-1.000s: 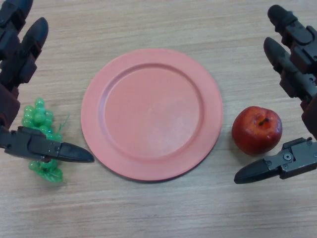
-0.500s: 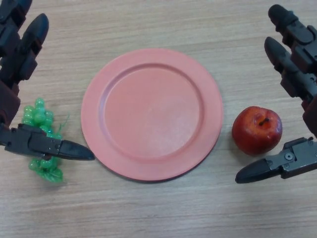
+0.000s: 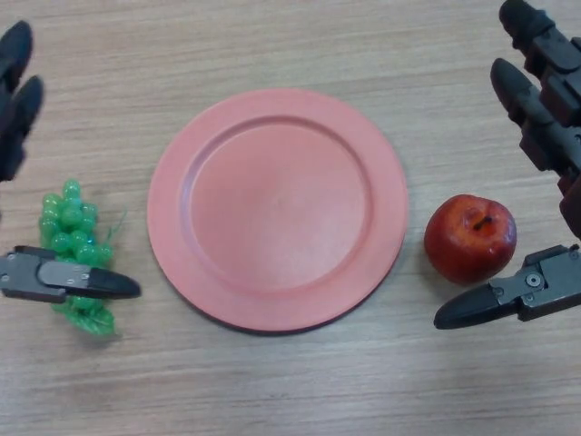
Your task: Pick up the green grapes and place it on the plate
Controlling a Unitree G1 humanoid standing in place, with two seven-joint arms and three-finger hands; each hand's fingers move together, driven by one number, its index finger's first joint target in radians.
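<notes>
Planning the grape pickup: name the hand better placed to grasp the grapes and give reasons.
Left. The left hand is open right over the green grapes, its thumb across them. The right hand is by the apple, beyond the plate.

Our left robot hand (image 3: 36, 272) sits at the view's left edge, thumb pointing inward and fingers spread straight. Our right robot hand (image 3: 545, 173) mirrors it at the right edge, fingers extended and thumb angled inward, holding nothing.
</notes>
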